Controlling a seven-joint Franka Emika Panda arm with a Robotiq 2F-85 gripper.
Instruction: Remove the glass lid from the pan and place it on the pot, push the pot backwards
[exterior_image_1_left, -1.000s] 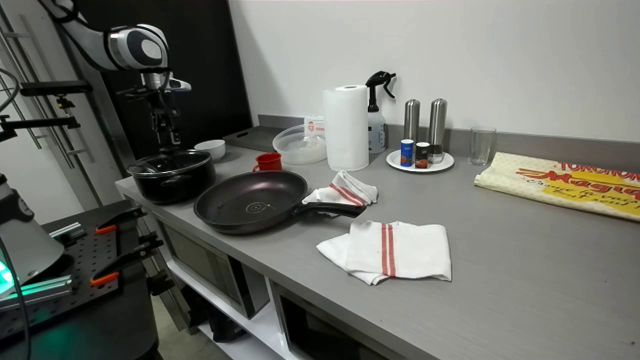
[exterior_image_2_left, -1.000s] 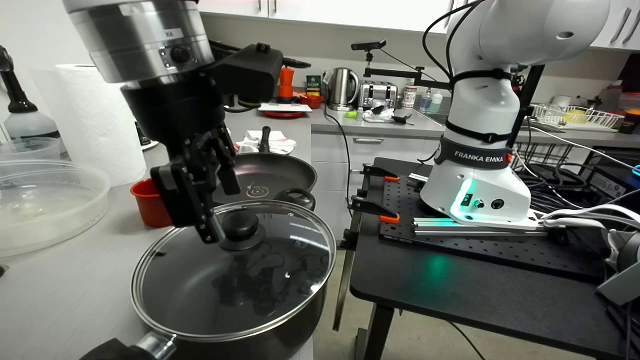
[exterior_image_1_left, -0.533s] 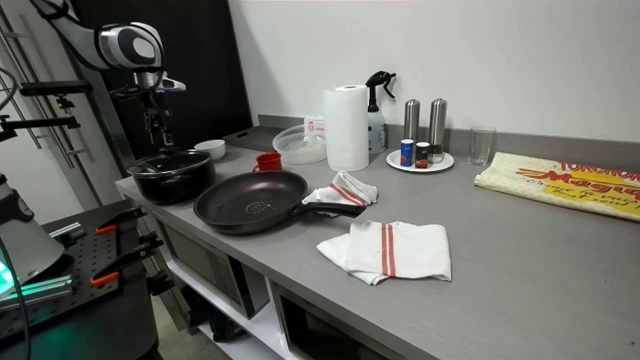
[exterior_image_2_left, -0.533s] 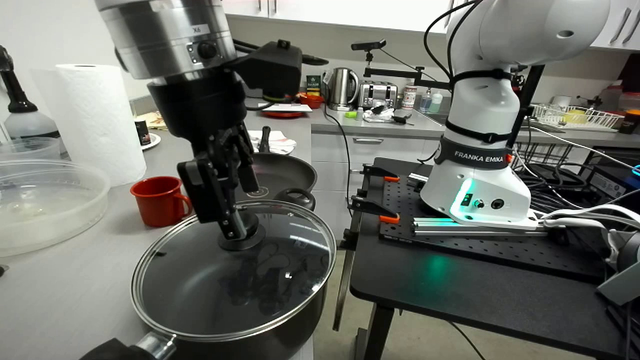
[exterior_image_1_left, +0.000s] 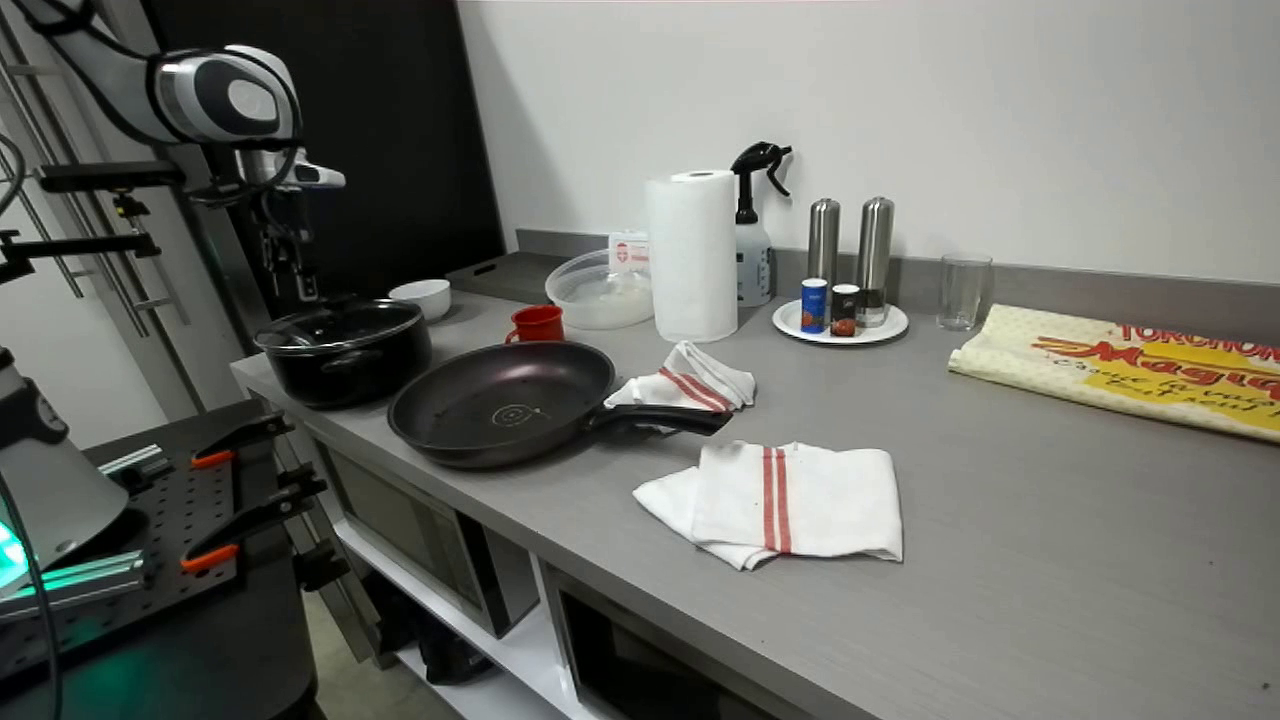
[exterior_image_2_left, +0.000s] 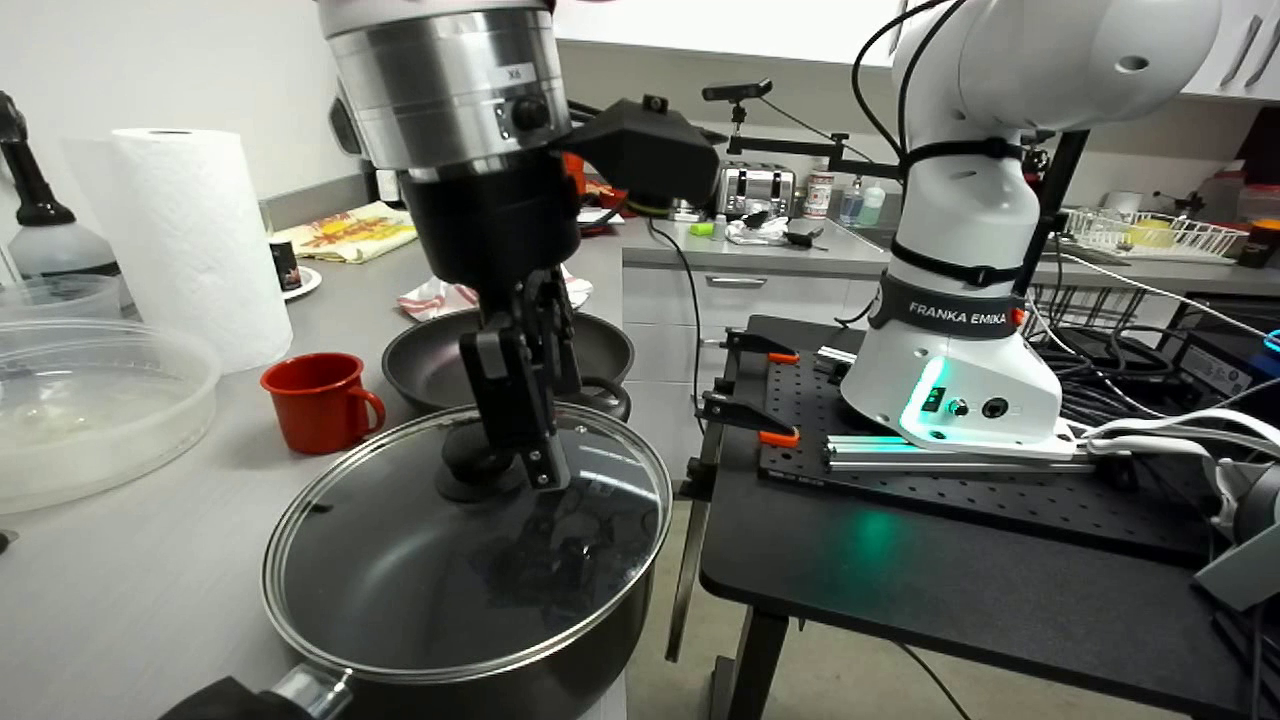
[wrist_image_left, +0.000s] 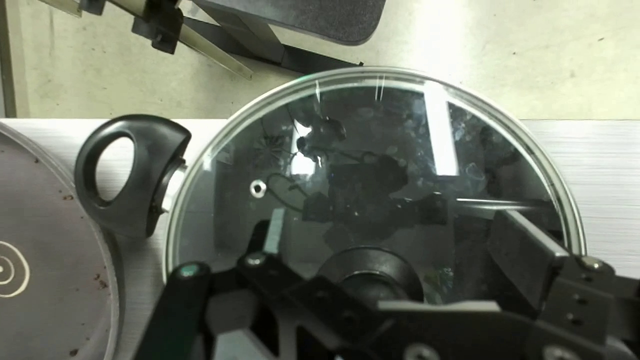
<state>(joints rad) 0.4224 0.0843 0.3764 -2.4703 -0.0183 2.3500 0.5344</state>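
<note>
The glass lid (exterior_image_2_left: 400, 590) lies flat on the black pot (exterior_image_2_left: 590, 665); in an exterior view the lid (exterior_image_1_left: 385, 320) and pot (exterior_image_1_left: 355, 378) stand at the counter's left end. The wide black pan (exterior_image_1_left: 500, 395) stands beside the pot with no lid on it; its edge also shows in the wrist view (wrist_image_left: 55, 300). My gripper (exterior_image_2_left: 553, 430) is just above the lid, beside its black knob (exterior_image_2_left: 470, 455). In the wrist view my gripper (wrist_image_left: 395, 232) has its fingers wide apart with nothing between the pads; the knob (wrist_image_left: 382, 262) is partly hidden by the gripper's linkage.
A red mug (exterior_image_2_left: 315, 405) and a clear plastic tub (exterior_image_2_left: 100, 420) stand close to the pot. A white bowl (exterior_image_1_left: 425, 296) is behind it. The pot's side handle (wrist_image_left: 157, 147) is close to the pan's rim. The counter's front edge (exterior_image_1_left: 590, 555) runs by the pot.
My gripper has moved past the knob, leftward in one exterior view and rightward in the other, staying level. The lid, pot and pan have not moved.
</note>
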